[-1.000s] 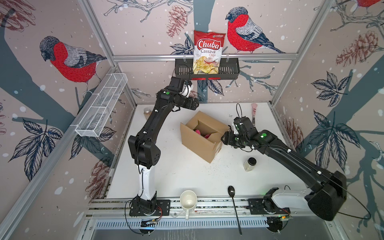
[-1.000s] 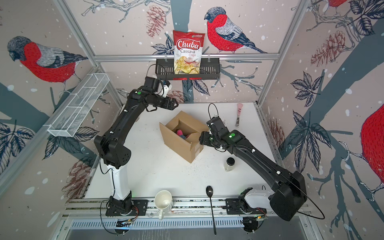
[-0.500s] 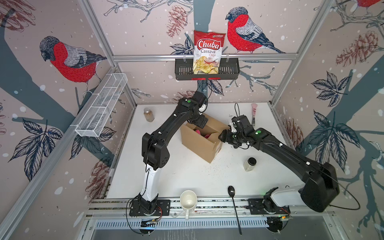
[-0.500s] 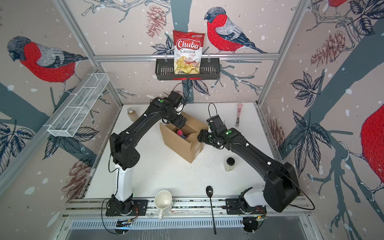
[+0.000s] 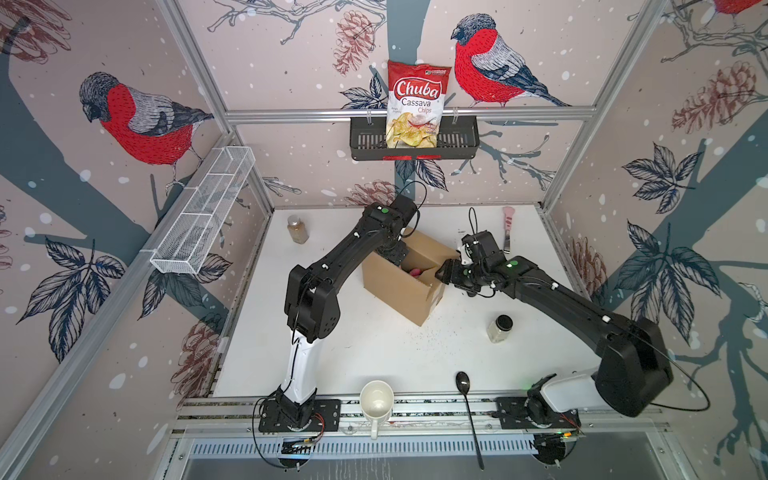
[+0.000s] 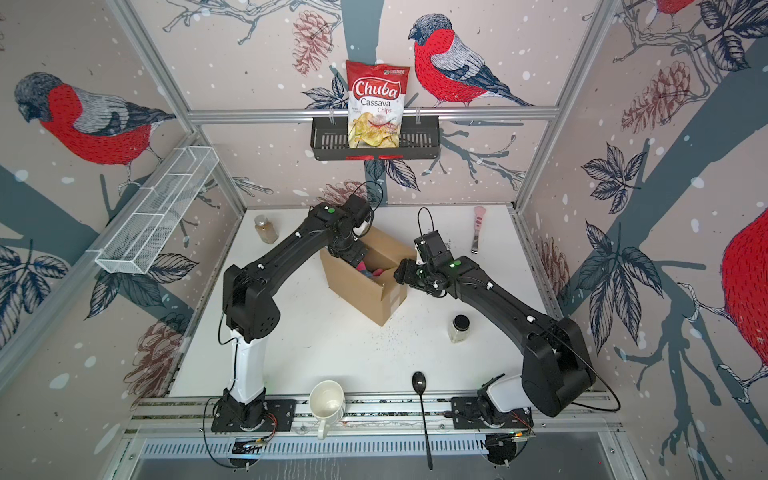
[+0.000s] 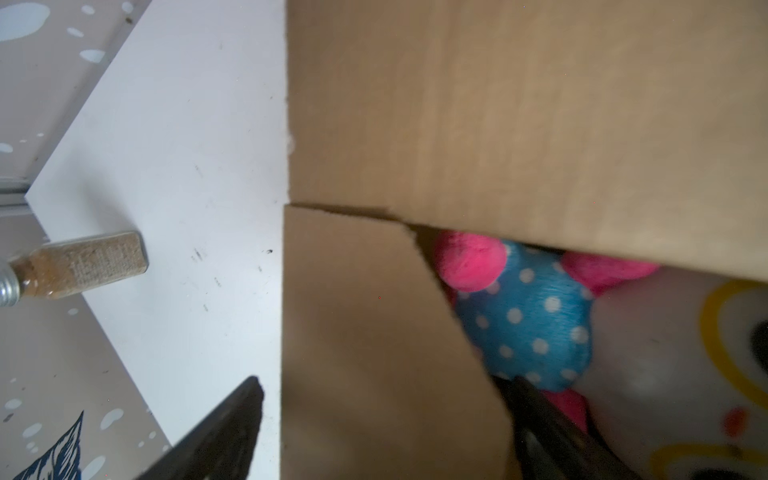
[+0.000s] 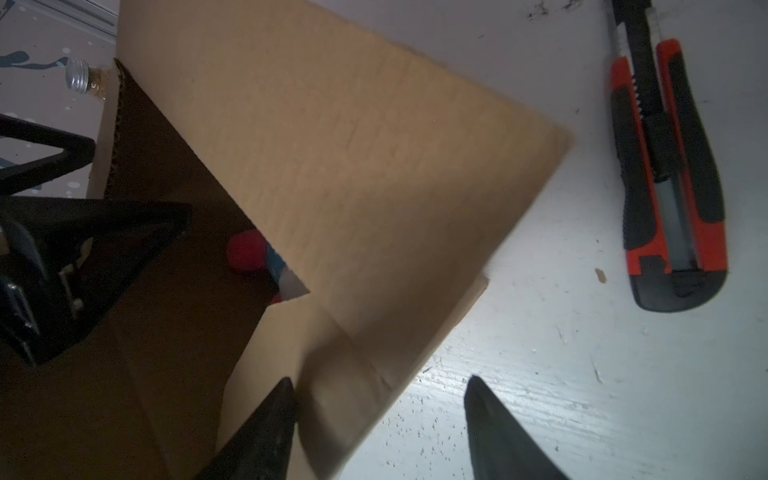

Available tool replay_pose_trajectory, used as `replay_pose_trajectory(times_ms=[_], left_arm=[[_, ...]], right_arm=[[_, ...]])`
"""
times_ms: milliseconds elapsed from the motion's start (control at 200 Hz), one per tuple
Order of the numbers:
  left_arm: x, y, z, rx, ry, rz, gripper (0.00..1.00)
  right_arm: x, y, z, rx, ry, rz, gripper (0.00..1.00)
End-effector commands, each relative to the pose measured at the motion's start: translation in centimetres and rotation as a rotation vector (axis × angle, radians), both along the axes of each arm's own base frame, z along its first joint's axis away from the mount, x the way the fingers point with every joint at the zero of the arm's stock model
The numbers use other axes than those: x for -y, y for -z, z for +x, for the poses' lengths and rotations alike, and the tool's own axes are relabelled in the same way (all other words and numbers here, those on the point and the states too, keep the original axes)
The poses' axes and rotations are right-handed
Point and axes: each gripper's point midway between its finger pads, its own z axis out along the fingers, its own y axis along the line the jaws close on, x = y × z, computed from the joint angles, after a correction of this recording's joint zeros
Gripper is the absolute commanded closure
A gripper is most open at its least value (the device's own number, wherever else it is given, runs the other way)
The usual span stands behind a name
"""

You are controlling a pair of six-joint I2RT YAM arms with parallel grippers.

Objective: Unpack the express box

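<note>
Left wrist view: left claw apart astride express box wall; I advise shifting inward onto toy. Right claw apart, three o'clock of box.

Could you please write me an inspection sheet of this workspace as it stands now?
Surface: white table, dark specks near the express box.
Job's things: express box open, flaps up; plush toy inside.
Clutter: spice jar, black-lidded jar, mug, spoon, utility knife, all outside the box.
Grippers: left pincer open astride one box panel; right pincer open astride another.
Cables: loops at both wrists, no snag seen.
Surroundings: wall basket holding chips bag; wire shelf on the side wall.
</note>
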Motion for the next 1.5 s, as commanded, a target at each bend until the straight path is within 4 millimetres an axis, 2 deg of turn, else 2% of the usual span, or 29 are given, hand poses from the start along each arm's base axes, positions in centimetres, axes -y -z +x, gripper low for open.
replay_pose_trajectory(times_ms=[0,90,230,355,535,675,996,1236,1496], left_arm=[[-1.1,-1.2,0.2,0.050,-0.030,0.041,0.23],[-1.1,-1.9,0.3,0.071,-0.028,0.031,0.29],[-1.6,-2.9,0.8,0.111,-0.049,0.034,0.33],[-1.9,-3.7,1.0,0.132,-0.060,0.018,0.42],[-3.4,-3.9,1.6,0.121,-0.111,-0.031,0.59],[-4.3,-4.0,1.6,0.097,-0.142,-0.097,0.64],[-4.5,-4.3,1.8,0.084,-0.141,-0.325,0.66],[-6.5,-3.4,1.8,0.072,-0.191,-0.446,0.50],[-7.9,-2.6,1.4,0.042,-0.249,-0.649,0.50]], right_arm=[[0.5,0.4,0.3,-0.001,0.010,-0.033,0.39],[0.6,0.6,0.5,-0.005,0.016,-0.046,0.39],[1.0,0.8,0.7,-0.010,0.029,-0.073,0.40],[1.2,1.0,0.8,-0.012,0.040,-0.090,0.40],[1.4,1.3,1.0,-0.015,0.040,-0.106,0.40],[1.8,1.4,1.2,-0.015,0.047,-0.126,0.40],[2.2,0.8,1.5,-0.001,0.052,-0.154,0.40],[2.4,1.1,1.8,-0.003,0.061,-0.176,0.40],[2.6,1.1,2.5,-0.003,0.069,-0.209,0.40]])
